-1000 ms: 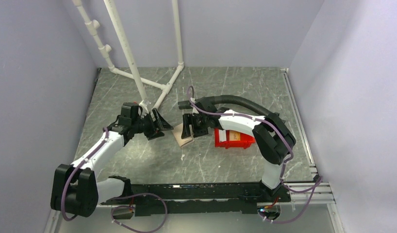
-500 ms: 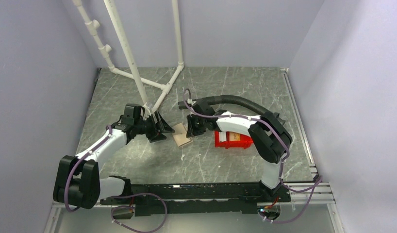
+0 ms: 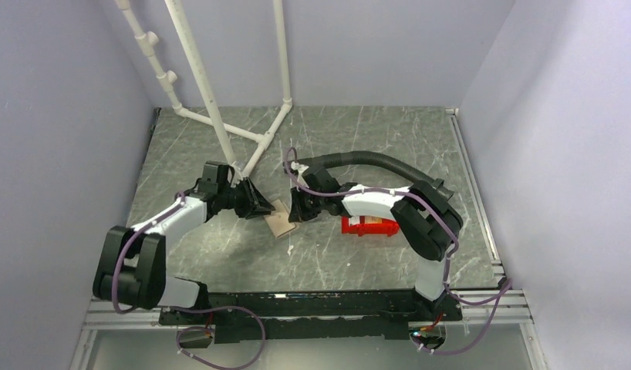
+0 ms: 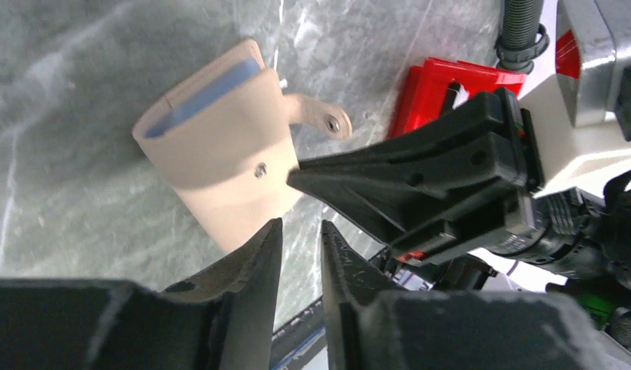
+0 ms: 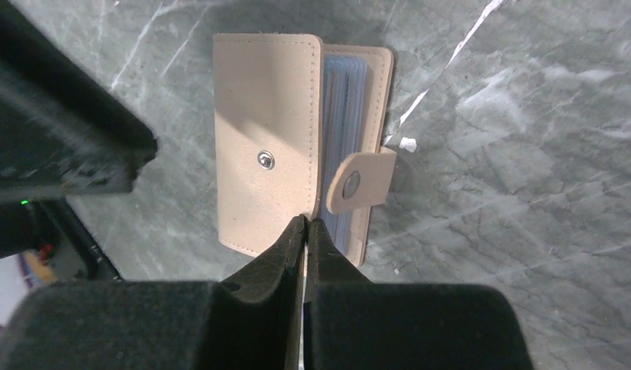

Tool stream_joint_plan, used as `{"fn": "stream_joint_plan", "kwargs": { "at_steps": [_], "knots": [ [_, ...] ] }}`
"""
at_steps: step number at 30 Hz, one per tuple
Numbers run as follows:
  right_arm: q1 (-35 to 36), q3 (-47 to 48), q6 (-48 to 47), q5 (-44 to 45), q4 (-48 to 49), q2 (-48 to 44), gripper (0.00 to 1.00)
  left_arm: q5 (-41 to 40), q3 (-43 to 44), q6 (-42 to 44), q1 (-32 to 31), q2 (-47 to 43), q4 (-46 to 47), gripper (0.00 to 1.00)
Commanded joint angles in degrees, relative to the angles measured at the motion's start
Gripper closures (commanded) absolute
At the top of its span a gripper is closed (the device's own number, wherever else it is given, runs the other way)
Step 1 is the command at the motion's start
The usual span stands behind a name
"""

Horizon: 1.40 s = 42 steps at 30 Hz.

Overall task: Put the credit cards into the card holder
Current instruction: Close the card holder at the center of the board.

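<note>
Card holder [image 3: 280,218] hemmed on two sides: left hand [image 3: 258,205] just left of it, right hand [image 3: 295,210] at its right edge (fingers pressed together, tip against front cover). Red bin [image 3: 370,226] right of holder, partly under right arm, blocks that side. White pipe frame [image 3: 220,127] slants beyond-left of holder, bars approach there. Counter [image 3: 243,254] on near side of holder bare, passage open.
</note>
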Motion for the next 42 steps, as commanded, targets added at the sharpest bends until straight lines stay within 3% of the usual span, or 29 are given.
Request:
{"fn": "stream_joint_plan", "kwargs": {
  "at_steps": [1,11,19,20,21,23,33,37,42],
  "knots": [
    [-3.3,-4.9,4.1,-9.8,0.0,2.9,1.00,3.0,2.6,-0.1,-0.3,6.5,8.2,0.72],
    [-5.9,-7.5,6.5,-13.4,3.3,5.5,1.00,1.2,3.9,0.5,-1.3,14.8,14.9,0.77],
    [-6.2,-4.7,3.2,-8.9,-3.9,4.3,1.00,-1.0,0.6,0.2,-1.5,21.3,19.8,0.84],
    [-6.2,-3.9,2.6,-8.7,-5.2,3.9,0.99,-2.0,0.4,0.4,-1.5,21.5,19.2,0.85],
    [-6.2,-2.9,1.8,-8.5,-6.8,3.7,0.87,-3.2,0.3,0.7,-1.5,21.5,18.2,0.85],
    [-6.2,0.0,-0.1,-8.2,-10.6,3.2,0.77,-5.0,0.1,1.6,-1.5,21.2,16.4,0.86],
    [-6.1,18.9,-7.5,-0.1,-30.9,3.1,0.58,-6.1,-2.2,3.1,-1.5,19.0,15.1,0.90],
    [-6.1,23.4,-8.2,-2.4,-32.8,5.3,0.59,-5.6,-2.6,2.8,-1.4,18.9,15.6,0.91],
    [-6.1,28.4,-7.8,-4.0,-34.3,8.3,0.67,-5.2,-2.8,2.5,-1.5,18.5,16.2,0.91]
  ]
}}
